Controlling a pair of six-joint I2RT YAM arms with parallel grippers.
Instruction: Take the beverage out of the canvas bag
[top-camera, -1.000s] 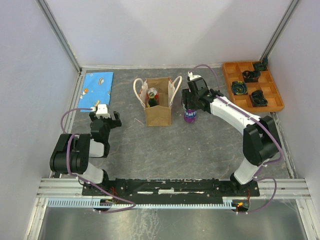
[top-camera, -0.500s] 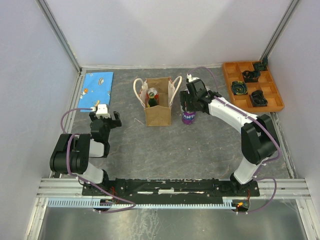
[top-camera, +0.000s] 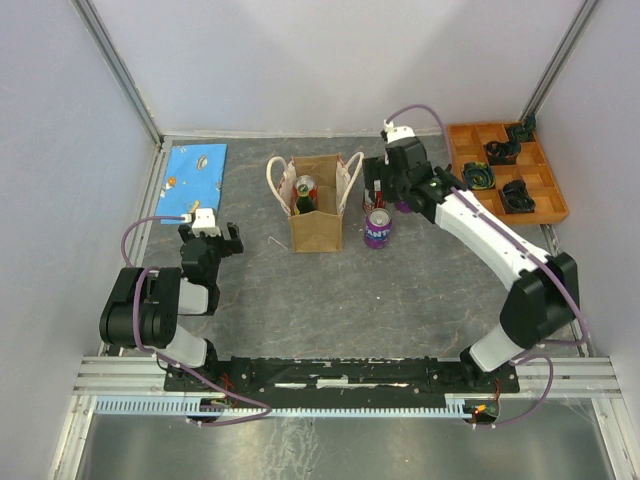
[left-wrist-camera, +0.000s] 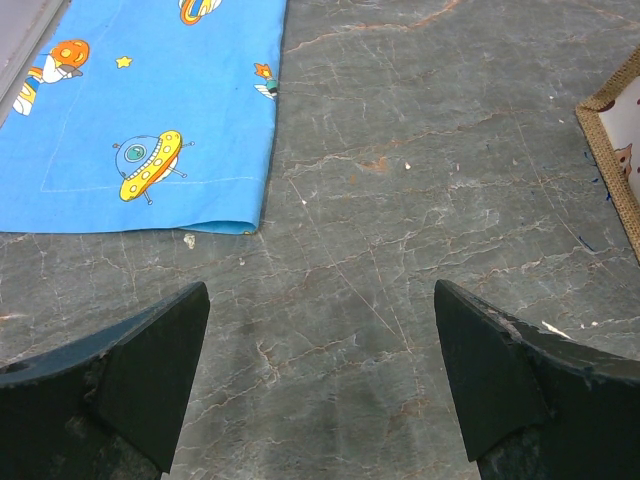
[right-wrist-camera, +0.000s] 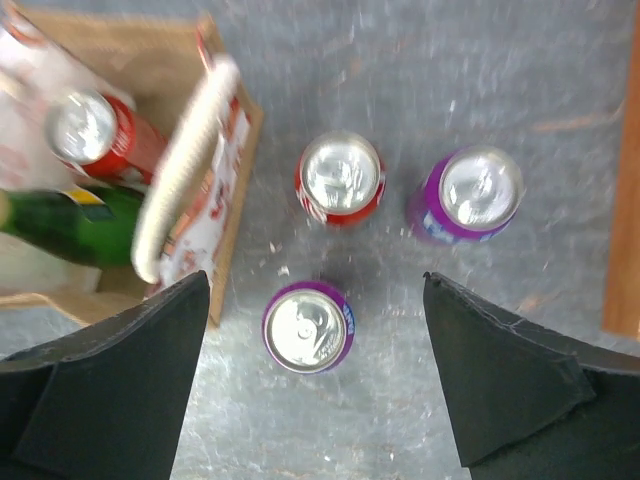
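beverage containers sit in two places. inside the small boxy tan-brown canvas bag (top-camera: 318, 228) with its white loop handles are a red metal can (right-wrist-camera: 85, 125) and a green glass bottle (right-wrist-camera: 60, 215) leaning beside it. three more cans stand upright on the grey marbled counter (top-camera: 350, 290), just right of the bag. a purple metal can (right-wrist-camera: 308, 328) is the nearest of the three to the arms. a red-and-white metal can (right-wrist-camera: 340, 180) stands just behind it, and a second purple can (right-wrist-camera: 466, 195) stands beside the red-and-white one. the right gripper (right-wrist-camera: 315, 287) hangs above these cans with its fingers spread wide, holding nothing. the left gripper (left-wrist-camera: 318, 292) hovers low over the counter, also wide open and empty, near a blue cloth printed with spaceships (left-wrist-camera: 150, 100). an orange wooden compartment tray (top-camera: 468, 135) holding dark objects sits in the far right corner.
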